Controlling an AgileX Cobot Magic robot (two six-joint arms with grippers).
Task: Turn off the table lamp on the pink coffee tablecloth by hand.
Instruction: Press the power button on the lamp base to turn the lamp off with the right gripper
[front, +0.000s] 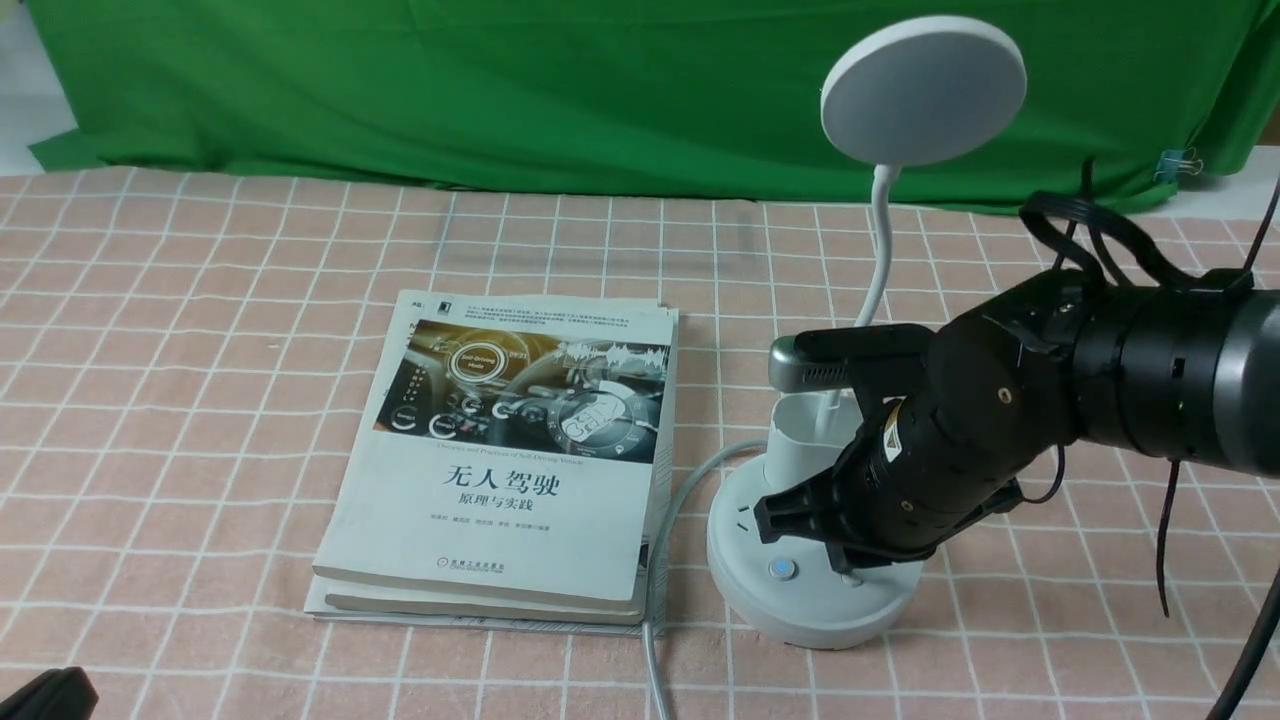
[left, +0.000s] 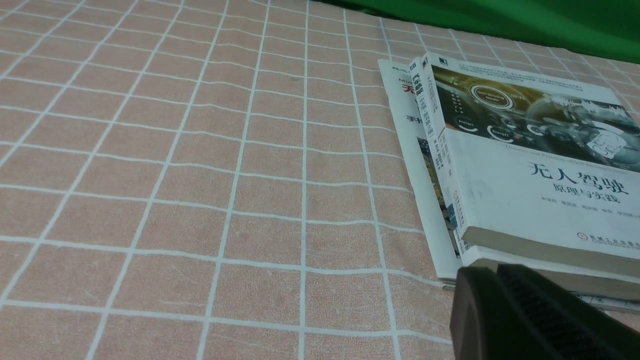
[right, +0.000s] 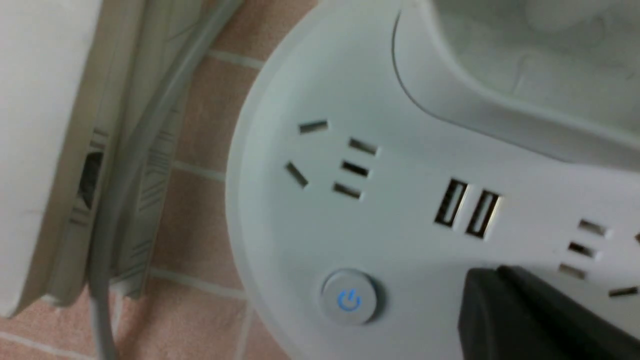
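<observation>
Front view: the lamp stands on the pink tablecloth near the counter's front edge, beside books. Clenched, the right claw touches its base. The left claw is shut, empty.

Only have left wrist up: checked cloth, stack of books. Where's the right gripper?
Observer: The right gripper is down at the base of the table lamp, jaws shut.
Operator: On the power button?
Observer: No. The power button is uncovered. The tip sits beside it, just below the USB ports in the right wrist picture.
Operator: Button lit?
Observer: Its icon glows blue.
</observation>
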